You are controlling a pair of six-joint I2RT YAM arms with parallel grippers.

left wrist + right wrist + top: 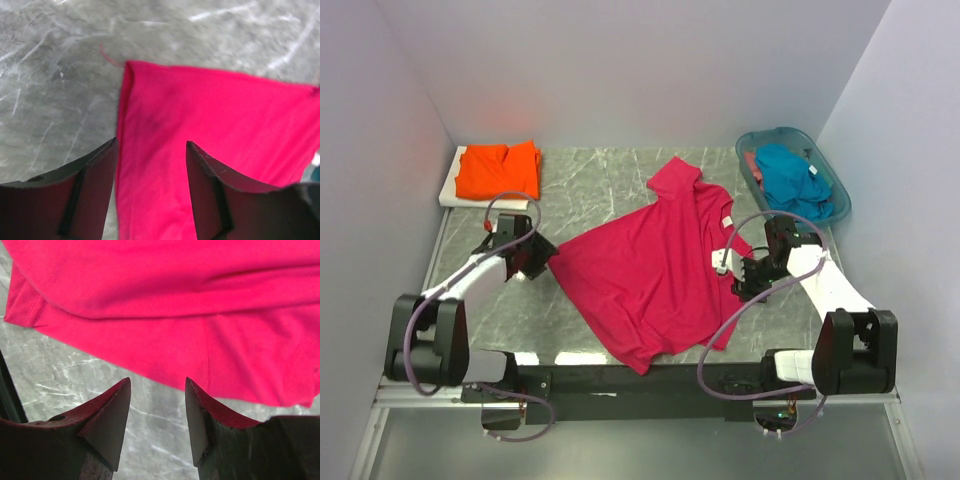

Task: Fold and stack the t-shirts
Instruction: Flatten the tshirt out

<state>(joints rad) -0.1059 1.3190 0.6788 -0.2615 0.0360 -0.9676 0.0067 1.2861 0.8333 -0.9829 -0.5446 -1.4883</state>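
Note:
A magenta-red t-shirt (650,265) lies spread flat and skewed across the middle of the table, its white neck label (727,221) facing up. My left gripper (535,262) is low at the shirt's left corner. In the left wrist view its open fingers straddle the shirt (215,130) edge, with cloth lying in the left gripper's (151,142) gap. My right gripper (745,278) sits at the shirt's right side. It (157,380) is open over bare table, the shirt (175,300) hem just ahead. A folded orange t-shirt (498,168) rests at the back left. A teal-blue t-shirt (792,178) lies crumpled in the basket.
The orange shirt sits on a white board (450,190) in the back left corner. A translucent teal basket (840,195) stands at the back right, close to the right wall. Pale walls close in the table on three sides. Grey marbled tabletop (610,185) shows behind the shirt.

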